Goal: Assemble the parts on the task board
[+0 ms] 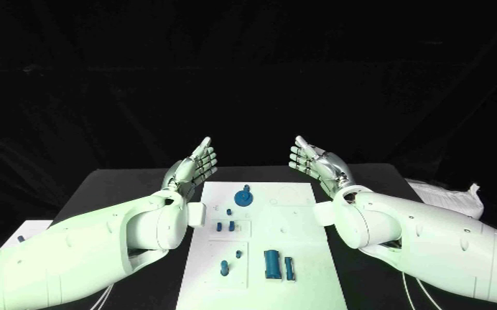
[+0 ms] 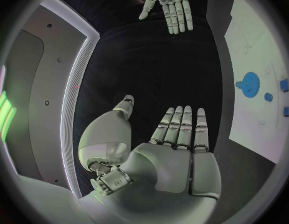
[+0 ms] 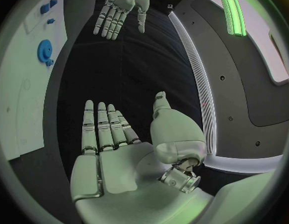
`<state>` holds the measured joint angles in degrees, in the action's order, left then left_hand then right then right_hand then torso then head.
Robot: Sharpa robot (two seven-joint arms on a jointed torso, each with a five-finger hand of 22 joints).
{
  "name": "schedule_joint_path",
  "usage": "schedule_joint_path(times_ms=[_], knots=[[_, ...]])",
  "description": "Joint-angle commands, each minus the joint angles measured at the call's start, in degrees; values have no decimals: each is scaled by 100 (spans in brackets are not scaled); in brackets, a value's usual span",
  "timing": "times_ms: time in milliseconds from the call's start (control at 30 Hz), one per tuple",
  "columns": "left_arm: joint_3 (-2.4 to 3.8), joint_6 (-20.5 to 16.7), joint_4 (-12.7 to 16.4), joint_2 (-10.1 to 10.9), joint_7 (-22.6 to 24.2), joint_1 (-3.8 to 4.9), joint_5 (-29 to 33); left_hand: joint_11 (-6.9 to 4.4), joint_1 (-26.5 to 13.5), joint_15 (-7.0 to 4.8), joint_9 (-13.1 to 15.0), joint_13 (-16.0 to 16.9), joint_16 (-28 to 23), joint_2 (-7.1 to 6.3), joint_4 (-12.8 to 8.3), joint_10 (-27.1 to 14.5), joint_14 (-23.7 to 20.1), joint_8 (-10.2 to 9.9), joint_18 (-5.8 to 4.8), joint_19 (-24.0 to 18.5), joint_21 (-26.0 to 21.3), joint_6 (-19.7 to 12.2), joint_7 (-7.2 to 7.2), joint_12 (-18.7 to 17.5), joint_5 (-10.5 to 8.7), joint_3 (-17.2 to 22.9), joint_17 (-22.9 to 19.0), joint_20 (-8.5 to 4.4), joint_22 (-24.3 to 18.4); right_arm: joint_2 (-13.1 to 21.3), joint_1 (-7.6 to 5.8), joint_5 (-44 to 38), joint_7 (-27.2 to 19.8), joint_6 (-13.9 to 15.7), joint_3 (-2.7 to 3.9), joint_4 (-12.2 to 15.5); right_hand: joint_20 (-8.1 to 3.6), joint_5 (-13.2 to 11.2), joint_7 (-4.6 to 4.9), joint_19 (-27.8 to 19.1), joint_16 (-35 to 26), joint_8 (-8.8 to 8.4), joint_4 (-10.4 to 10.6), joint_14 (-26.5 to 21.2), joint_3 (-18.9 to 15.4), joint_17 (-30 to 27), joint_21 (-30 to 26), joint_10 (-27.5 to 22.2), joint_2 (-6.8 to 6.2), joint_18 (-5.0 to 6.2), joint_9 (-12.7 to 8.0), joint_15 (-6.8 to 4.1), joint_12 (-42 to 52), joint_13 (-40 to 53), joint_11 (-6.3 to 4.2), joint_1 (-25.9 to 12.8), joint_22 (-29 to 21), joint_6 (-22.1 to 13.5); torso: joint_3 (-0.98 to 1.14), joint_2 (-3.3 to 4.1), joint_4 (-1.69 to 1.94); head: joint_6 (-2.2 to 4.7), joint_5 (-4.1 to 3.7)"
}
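Note:
The white task board (image 1: 279, 231) lies in the middle of the black table. A blue gear (image 1: 243, 196) stands near its far end, seen too as the gear (image 2: 249, 83) and the gear (image 3: 44, 51) in the wrist views. Small blue pieces (image 1: 225, 227) sit mid-board, and two taller blue blocks (image 1: 278, 265) stand near the front with small pegs (image 1: 226, 266) beside them. My left hand (image 1: 194, 164) is raised beyond the board's far left corner, fingers straight and apart, holding nothing. My right hand (image 1: 314, 161) mirrors it at the far right, flat and empty.
A white crumpled cloth or bag (image 1: 450, 196) lies at the table's right edge. A flat white board lies at the left edge. Black table (image 1: 114, 184) surrounds the board on both sides.

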<state>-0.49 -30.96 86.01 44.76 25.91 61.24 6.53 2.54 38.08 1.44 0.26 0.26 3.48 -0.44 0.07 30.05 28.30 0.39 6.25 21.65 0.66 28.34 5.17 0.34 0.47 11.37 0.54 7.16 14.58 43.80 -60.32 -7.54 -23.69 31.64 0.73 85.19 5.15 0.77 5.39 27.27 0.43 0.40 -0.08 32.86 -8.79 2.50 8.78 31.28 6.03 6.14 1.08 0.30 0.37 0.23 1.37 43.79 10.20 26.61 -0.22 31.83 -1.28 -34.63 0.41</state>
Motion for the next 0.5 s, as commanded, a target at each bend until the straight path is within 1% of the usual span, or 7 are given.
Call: schedule_joint_path(times_ms=[33, 67, 133, 167, 200, 467, 500], knots=[[27, -982, 212, -8, 316, -53, -507, -254, -1253, -144, -26, -26, -348, 44, -7, -988, -932, -39, -188, -713, -66, -933, -517, -34, -47, -374, -54, -236, -480, 51, 12, 580, -492, 950, -34, 254, -515, -77, -539, -891, -43, -40, 8, -1076, 286, -250, -290, -1025, -197, -184, -108, -30, -37, -23, -137, -1433, -334, -872, 22, -65, 128, 26, -41], [33, -1063, 256, -8, 333, -66, -542, -254, -1352, -144, -26, -26, -348, 44, -7, -1067, -1006, -39, -188, -768, -66, -1008, -517, -34, -47, -404, -54, -256, -518, 61, 13, 624, -522, 1026, -44, 311, -515, -77, -539, -963, -43, -40, 8, -1163, 309, -250, -311, -1108, -603, -184, -108, -30, -37, -23, -137, -1548, -361, -942, 22, -65, 128, 26, -41], [41, -1191, 326, -8, 361, -87, -598, -254, -1546, -144, -26, -26, -348, 44, -7, -1219, -1148, -39, -224, -878, -66, -1153, -517, -34, -47, -462, -54, -292, -592, 76, 15, 693, -569, 1145, -60, 399, -515, -77, -539, -1105, -43, -40, 8, -1329, 356, -250, -355, -1270, -603, -184, -108, -30, -37, -23, -137, -1770, -413, -1075, 22, -65, 128, 26, -41], [44, -1238, 352, -8, 371, -95, -619, -254, -1629, -144, -26, -26, -348, 44, -7, -1285, -1211, -39, -625, -926, -66, -1215, -517, -34, -47, -488, -54, -307, -624, 81, 15, 719, -587, 1188, -66, 432, -515, -77, -539, -1166, -43, -40, 8, -1406, 375, -250, -377, -1342, -603, -614, -108, -30, -37, -23, -137, -1872, -437, -1135, 22, -65, 128, 26, -41], [47, -1277, 373, -8, 380, -101, -636, -254, -1698, -144, -26, -26, -348, 44, -7, -1339, -1262, -39, -625, -966, -66, -1265, -517, -34, -47, -510, -54, -716, -651, 85, 16, 738, -600, 1221, -70, 456, -515, -77, -539, -1208, -43, -40, 8, -1457, 388, -250, -389, -1390, -603, -614, -108, -30, -37, -23, -137, -1940, -452, -1177, 22, -65, 128, 26, -41], [49, -1315, 395, -7, 388, -107, -653, -254, -2308, -144, -26, -26, -348, 44, -7, -1823, -1715, -39, -625, -1302, -66, -1720, -517, -34, -47, -686, -54, -716, -885, 89, 16, 754, -611, 1248, -73, 476, -515, -77, -539, -1653, -43, -40, 8, -1990, 879, -250, -878, -1898, -603, -614, -108, -30, -37, -23, -137, -2655, -618, -1612, 22, -65, 128, 26, -41], [49, -1315, 395, -7, 388, -107, -653, -254, -2366, -144, -26, -26, -348, 44, -7, -1868, -1760, -39, -625, -1336, -66, -1763, -517, -34, -47, -703, -54, -716, -906, 89, 16, 754, -611, 1248, -73, 476, -515, -77, -539, -1694, -43, -40, 8, -2041, 879, -250, -878, -1944, -603, -614, -108, -30, -37, -23, -137, -2721, -1020, -1654, 22, -65, 128, 26, -41]])
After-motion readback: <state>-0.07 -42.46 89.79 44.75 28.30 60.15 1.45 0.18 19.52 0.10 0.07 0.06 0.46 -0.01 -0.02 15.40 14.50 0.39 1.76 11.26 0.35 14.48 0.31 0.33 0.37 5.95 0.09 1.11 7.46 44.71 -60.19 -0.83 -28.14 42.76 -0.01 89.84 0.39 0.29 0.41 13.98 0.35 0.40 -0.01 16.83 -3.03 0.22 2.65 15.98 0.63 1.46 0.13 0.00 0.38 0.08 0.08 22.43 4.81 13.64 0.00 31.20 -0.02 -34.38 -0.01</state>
